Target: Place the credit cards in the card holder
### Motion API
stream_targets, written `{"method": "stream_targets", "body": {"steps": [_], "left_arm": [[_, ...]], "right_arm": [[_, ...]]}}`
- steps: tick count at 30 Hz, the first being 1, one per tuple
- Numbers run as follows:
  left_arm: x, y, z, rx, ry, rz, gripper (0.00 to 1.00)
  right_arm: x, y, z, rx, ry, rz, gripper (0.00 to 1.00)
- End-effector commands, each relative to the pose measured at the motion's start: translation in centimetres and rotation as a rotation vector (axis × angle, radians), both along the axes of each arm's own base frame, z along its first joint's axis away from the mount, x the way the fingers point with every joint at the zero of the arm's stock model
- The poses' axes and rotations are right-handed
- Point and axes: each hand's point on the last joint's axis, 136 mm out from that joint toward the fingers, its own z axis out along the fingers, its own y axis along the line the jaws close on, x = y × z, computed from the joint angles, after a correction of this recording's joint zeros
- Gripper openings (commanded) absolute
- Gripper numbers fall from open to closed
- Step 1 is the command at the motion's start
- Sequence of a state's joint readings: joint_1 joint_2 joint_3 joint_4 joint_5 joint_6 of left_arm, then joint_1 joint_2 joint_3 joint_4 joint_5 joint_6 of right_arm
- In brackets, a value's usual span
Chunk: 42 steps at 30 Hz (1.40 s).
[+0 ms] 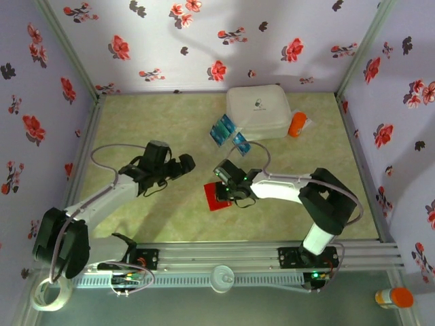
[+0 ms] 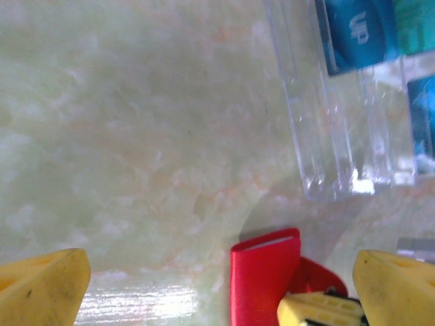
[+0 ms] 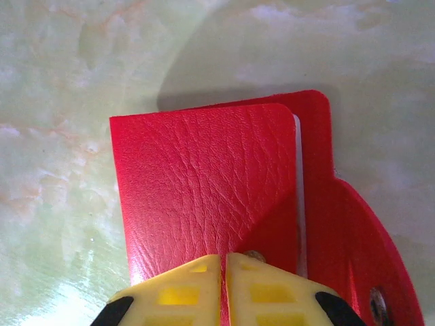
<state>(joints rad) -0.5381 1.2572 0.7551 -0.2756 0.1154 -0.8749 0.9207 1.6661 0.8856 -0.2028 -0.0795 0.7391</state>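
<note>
Right gripper (image 3: 223, 268) pinches the card holder (image 3: 204, 176); left gripper (image 2: 219, 272) gapes, its camera catching the credit cards (image 2: 357, 34).

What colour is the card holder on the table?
The card holder is bright red, seen best in the right wrist view.

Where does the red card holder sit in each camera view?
Top external: card holder just below centre, at the right gripper.
Left wrist: card holder at the bottom edge, right of centre.
Right wrist: card holder central, large.
Shared landmark: the right gripper's yellow jaws closed on it.
</note>
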Motion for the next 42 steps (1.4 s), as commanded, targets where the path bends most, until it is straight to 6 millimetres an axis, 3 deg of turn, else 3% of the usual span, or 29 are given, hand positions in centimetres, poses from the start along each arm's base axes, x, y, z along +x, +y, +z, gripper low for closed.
{"method": "stream_targets", "body": {"steps": [1,10,22,32,42], "left_arm": [[-1.2,-1.2,-0.5,0.086,0.010,-0.108,1.00],[-3.8,-3.0,-3.2,0.285,0.001,-0.219,1.00],[-4.6,-6.4,-6.2,0.342,0.023,-0.293,1.00],[-5.6,-5.8,-9.1,0.435,0.083,-0.301,1.00],[-6.0,-5.6,-9.7,0.491,0.091,-0.321,1.00]], "right_arm": [[-0.1,-1.2,-0.5,0.005,0.000,-0.055,0.12],[-0.3,-1.7,-0.4,0.058,-0.006,-0.096,0.12],[-0.3,-1.6,-0.5,0.139,0.013,-0.142,0.11],[0.5,-2.9,2.1,0.186,-0.027,-0.176,0.11],[1.1,-5.2,4.1,0.176,-0.070,-0.223,0.12]]}}
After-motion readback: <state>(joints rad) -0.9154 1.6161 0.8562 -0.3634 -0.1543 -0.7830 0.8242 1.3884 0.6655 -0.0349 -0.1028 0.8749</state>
